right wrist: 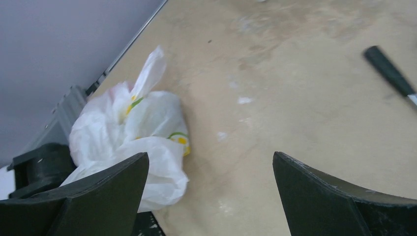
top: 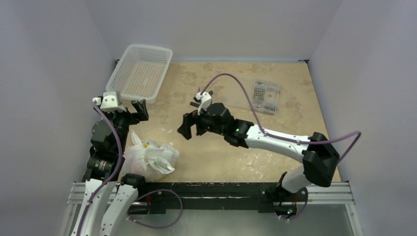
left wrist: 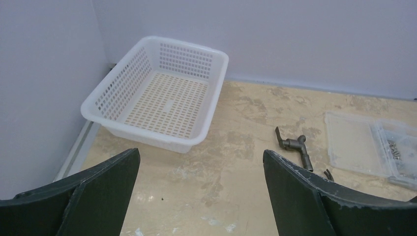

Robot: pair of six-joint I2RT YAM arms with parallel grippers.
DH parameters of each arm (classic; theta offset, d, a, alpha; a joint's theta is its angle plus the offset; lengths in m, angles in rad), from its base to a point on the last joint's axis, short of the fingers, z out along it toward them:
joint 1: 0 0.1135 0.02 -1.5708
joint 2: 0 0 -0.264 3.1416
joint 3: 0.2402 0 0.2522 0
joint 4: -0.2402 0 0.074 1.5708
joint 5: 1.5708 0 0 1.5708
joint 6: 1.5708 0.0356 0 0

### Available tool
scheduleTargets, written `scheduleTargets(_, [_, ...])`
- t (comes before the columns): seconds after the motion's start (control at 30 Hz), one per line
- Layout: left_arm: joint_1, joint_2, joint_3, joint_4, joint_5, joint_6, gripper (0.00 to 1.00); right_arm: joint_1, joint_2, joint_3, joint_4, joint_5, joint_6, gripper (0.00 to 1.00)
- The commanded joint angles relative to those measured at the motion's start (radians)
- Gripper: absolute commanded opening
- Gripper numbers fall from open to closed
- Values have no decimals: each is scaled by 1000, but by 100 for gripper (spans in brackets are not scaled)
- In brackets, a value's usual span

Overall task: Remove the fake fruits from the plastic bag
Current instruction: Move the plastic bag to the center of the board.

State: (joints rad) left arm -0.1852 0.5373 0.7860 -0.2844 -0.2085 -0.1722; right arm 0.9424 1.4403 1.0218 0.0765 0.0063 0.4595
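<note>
White crinkled plastic bag (top: 150,158), rectangular perforated mesh basket (top: 140,76)

The desk (top: 221,162) has a beige, mottled, worn top. A white plastic mesh basket (top: 142,76), rectangular, stands at the far left corner. A clear flat plastic box (top: 265,97) of small parts lies far right. A small dark hammer-shaped tool (left wrist: 295,145) lies between basket and box, nearer the box. A thin translucent white plastic bag (top: 151,158), bunched, with yellow-green marks, lies near left.
</note>
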Motion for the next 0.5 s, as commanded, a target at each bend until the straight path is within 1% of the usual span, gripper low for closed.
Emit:
scheduleTargets(0.0, [-18, -60, -34, 67, -83, 14, 96, 130, 101, 111, 146, -47, -8, 99])
scheduleTargets(0.1, [-28, -98, -48, 79, -120, 24, 95, 206, 197, 163, 178, -60, -25, 99])
scheduleTargets(0.17, [-32, -112, -57, 88, -138, 30, 95, 236, 246, 204, 176, -76, -31, 99])
scheduleTargets(0.27, [-34, -117, -60, 93, -143, 33, 95, 282, 326, 249, 176, -91, -48, 99])
scheduleTargets(0.37, [-34, -104, -54, 91, -127, 33, 95, 317, 391, 305, 142, -61, -58, 99])
scheduleTargets(0.4, [-34, -97, -53, 91, -118, 33, 95, 322, 402, 311, 134, -28, -54, 97])
scheduleTargets(0.47, [-34, -80, -48, 86, -88, 33, 95, 323, 409, 307, 121, 37, -22, 85])
